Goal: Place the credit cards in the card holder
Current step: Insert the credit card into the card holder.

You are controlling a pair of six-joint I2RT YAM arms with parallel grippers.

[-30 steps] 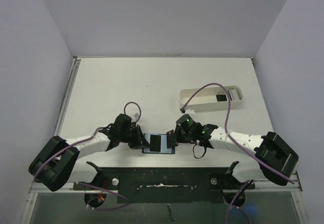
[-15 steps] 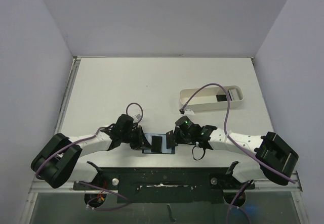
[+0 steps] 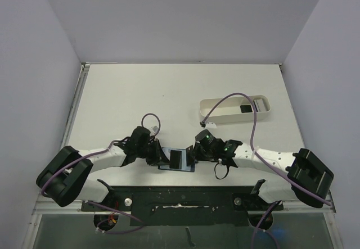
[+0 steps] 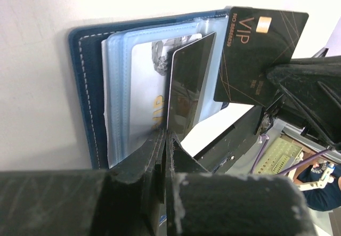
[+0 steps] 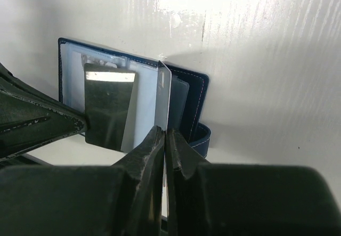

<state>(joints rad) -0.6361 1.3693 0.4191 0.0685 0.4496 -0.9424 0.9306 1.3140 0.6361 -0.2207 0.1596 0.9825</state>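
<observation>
Compared with a second ago, the top view shows the left gripper point(image 3: 159, 156) shifted slightly rightward toward the small navy-blue folding card holder point(image 3: 185, 166), which lies open on the white table point(image 3: 124, 97) between it and the right gripper point(image 3: 194, 154). The glossy black card point(image 3: 175, 159), a thin rectangle of plastic, has travelled with it and now sits over the middle of the holder. The long white oval tray point(image 3: 225, 118) stands well apart to the far right, with one more small dark card point(image 3: 246, 109) inside. In the left wrist view, the left gripper's jaws are pressed together on the near end of the black card point(image 4: 189, 87). The card's long axis runs straight away from the fingers, across the pale blue plastic sleeves point(image 4: 125, 87). Whether its edge has entered a sleeve cannot be determined. The black VIP card point(image 4: 258, 55) with gold lettering stands beyond it, clamped at its lower edge by the right gripper. In the right wrist view, the right gripper's jaws are pinched on the VIP card point(image 5: 164, 95), seen edge-on above the holder's right half. The black card approaches from the left. The left arm's card appears nearer to a sleeve, so it should be inserted sideways, long edge first.
</observation>
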